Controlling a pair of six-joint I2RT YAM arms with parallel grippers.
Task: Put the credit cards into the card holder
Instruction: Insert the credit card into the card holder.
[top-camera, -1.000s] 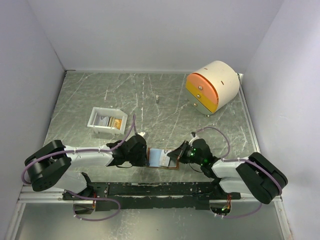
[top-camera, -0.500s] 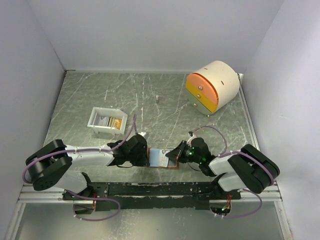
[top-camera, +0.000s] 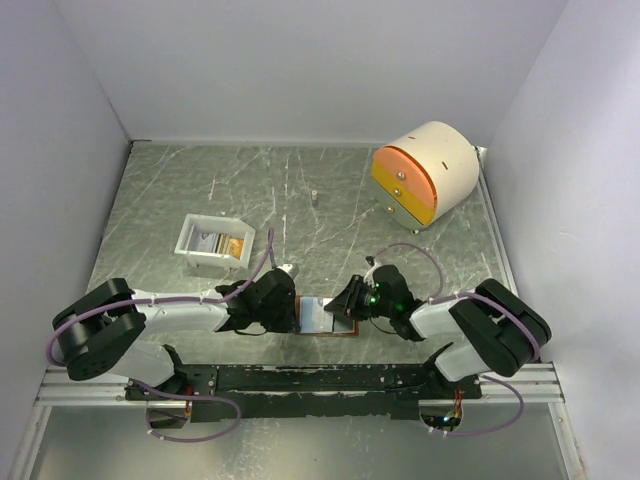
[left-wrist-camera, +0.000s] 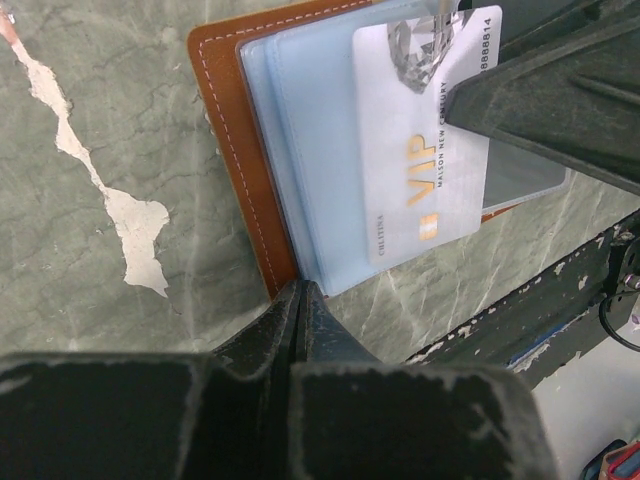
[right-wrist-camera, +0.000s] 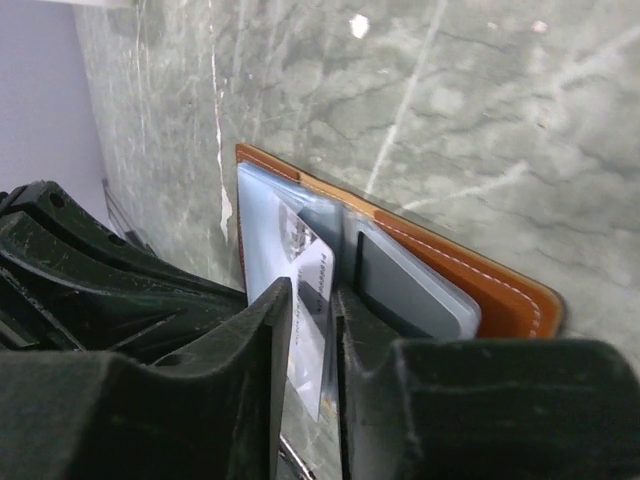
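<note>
The card holder (top-camera: 322, 316) lies open on the table between my two grippers, rust-brown outside (left-wrist-camera: 235, 150) with pale blue pockets. A silver VIP credit card (left-wrist-camera: 425, 140) lies partly in its blue pocket, its lower end sticking out. The right gripper (top-camera: 345, 308) is slightly open, and its jaws straddle that card (right-wrist-camera: 312, 270) with a gap beside it. A dark card (right-wrist-camera: 400, 285) sits in the neighbouring pocket. My left gripper (left-wrist-camera: 300, 292) is shut, its tips touching the holder's near edge (top-camera: 294, 314). More credit cards, gold (top-camera: 235, 247) and silver (top-camera: 208, 241), rest in the white tray.
The white tray (top-camera: 190, 235) stands at the left, behind my left arm. A cream-and-orange round drawer unit (top-camera: 425, 172) sits at the back right. A small grey peg (top-camera: 314, 196) stands mid-table. The black base rail (top-camera: 320, 378) runs just in front of the holder.
The right gripper's jaws have parted from shut, letting go of the silver card. The right arm has reached a little further left over the holder. My left gripper has stayed put.
</note>
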